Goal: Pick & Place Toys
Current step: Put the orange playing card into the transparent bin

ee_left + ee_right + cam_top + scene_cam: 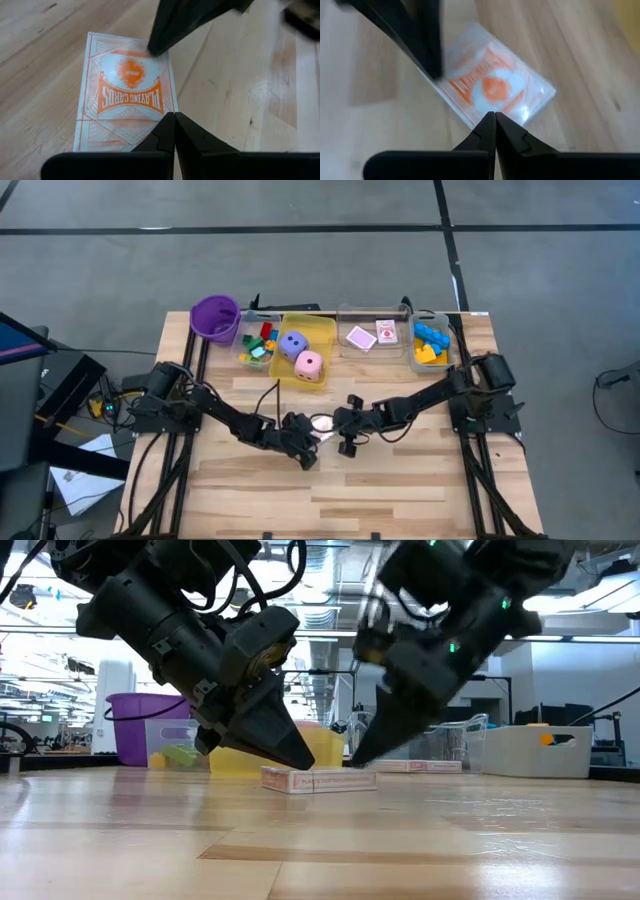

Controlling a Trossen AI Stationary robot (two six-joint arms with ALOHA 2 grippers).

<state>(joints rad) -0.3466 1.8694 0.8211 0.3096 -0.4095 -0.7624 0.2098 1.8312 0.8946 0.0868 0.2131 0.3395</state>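
Both grippers closed, tips down at one boxed card deck, centre of the high view.

The flat orange-and-white boxed deck of playing cards [318, 780] lies on the pale wooden slatted table [320, 850]. The left gripper [300, 760], fingers pressed together and holding nothing, meets its left end; the right gripper [357, 757], likewise closed and empty, meets its right end. Whether either tip presses the box cannot be told.

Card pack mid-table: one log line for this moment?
stage: both at card pack | left gripper: shut, tip on pack | right gripper: shut, tip on pack | pack: flat on table
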